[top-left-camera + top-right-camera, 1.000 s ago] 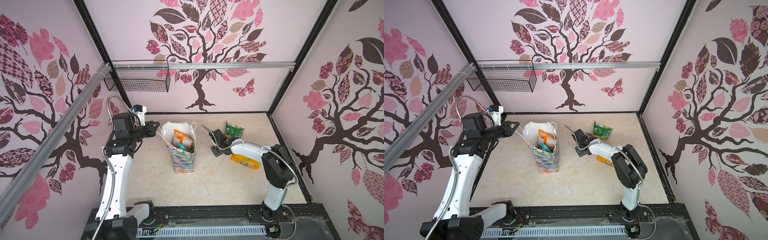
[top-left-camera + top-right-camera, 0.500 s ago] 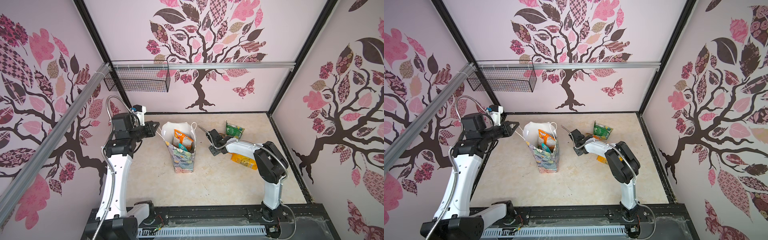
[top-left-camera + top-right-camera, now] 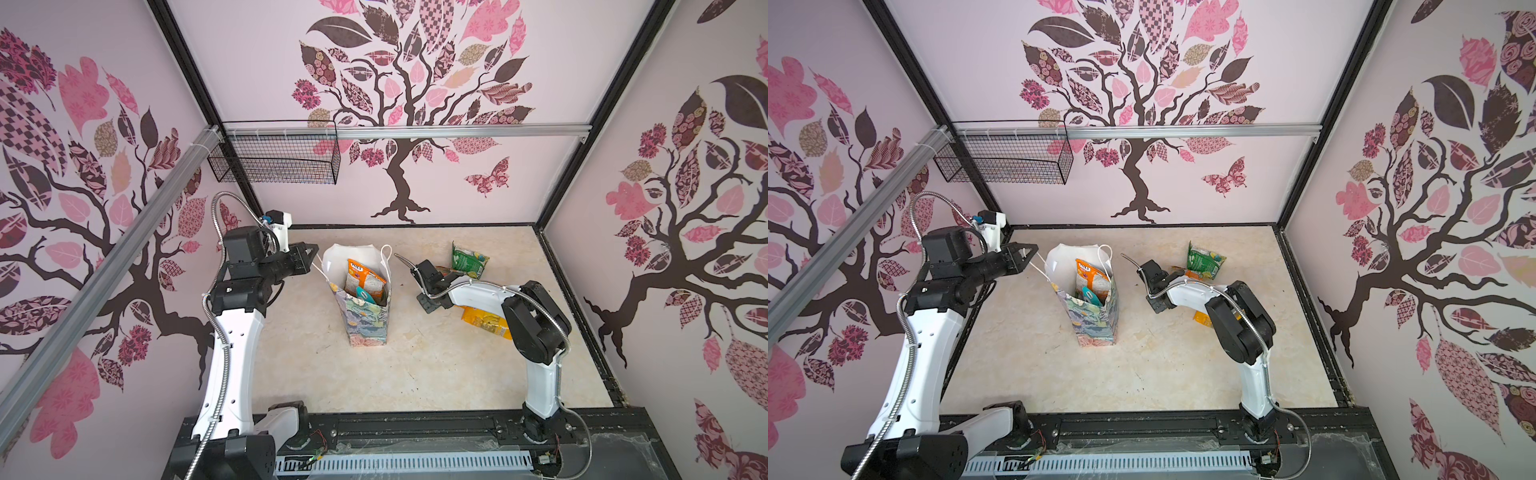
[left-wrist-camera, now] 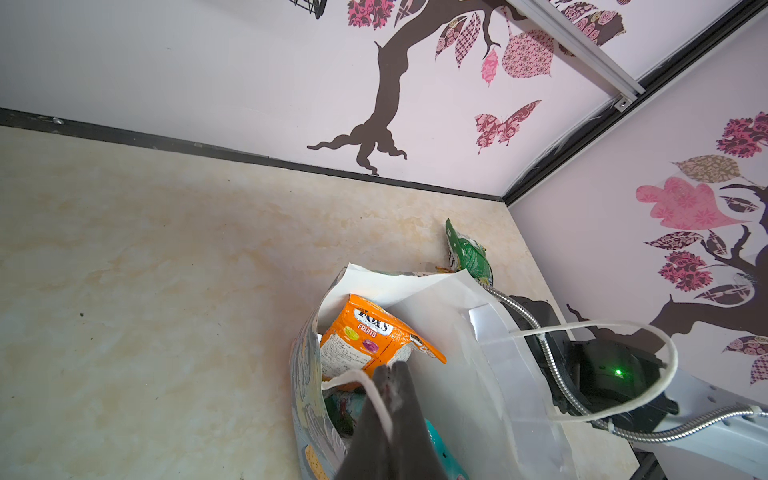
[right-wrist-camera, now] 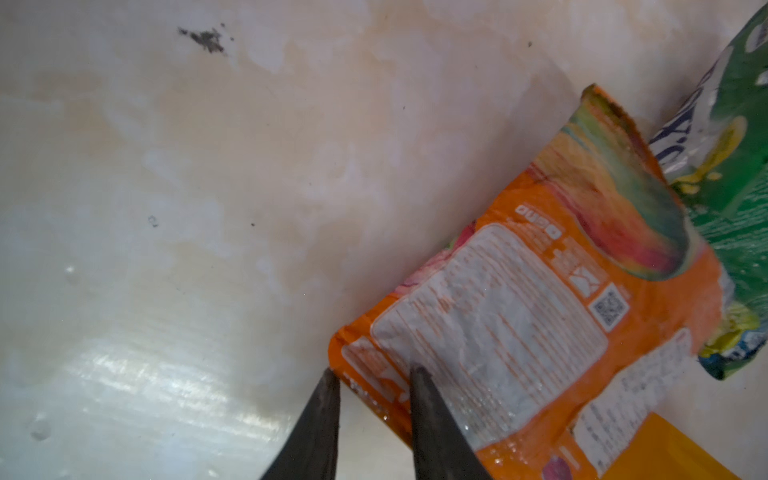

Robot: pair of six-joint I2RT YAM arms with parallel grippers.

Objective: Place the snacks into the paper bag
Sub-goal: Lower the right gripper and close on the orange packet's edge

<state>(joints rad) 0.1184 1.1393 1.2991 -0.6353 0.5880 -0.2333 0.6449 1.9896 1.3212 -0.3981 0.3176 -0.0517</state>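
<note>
The paper bag (image 3: 365,320) (image 3: 1096,320) stands upright mid-floor, its white inside (image 4: 440,332) showing. It holds an orange snack packet (image 3: 362,276) (image 4: 374,336) and a teal one (image 3: 368,296). My left gripper (image 4: 390,368) (image 3: 312,249) is shut on the bag's near cord handle (image 4: 374,395), at the bag's left rim. My right gripper (image 5: 373,370) is low over the floor, open, its jaws a narrow gap apart astride the corner of an orange packet (image 5: 519,299). A green packet (image 3: 467,259) (image 5: 739,166) and a yellow one (image 3: 486,322) lie beside it.
A black wire basket (image 3: 274,160) hangs on the back wall rail at the left. The right arm (image 3: 478,293) lies across the floor over the yellow packet. Walls close in the floor at the back and right.
The right gripper's jaws have narrowed around the orange packet's corner, and the right arm's elbow has swung a little to the left. The left arm and the bag have not moved.
</note>
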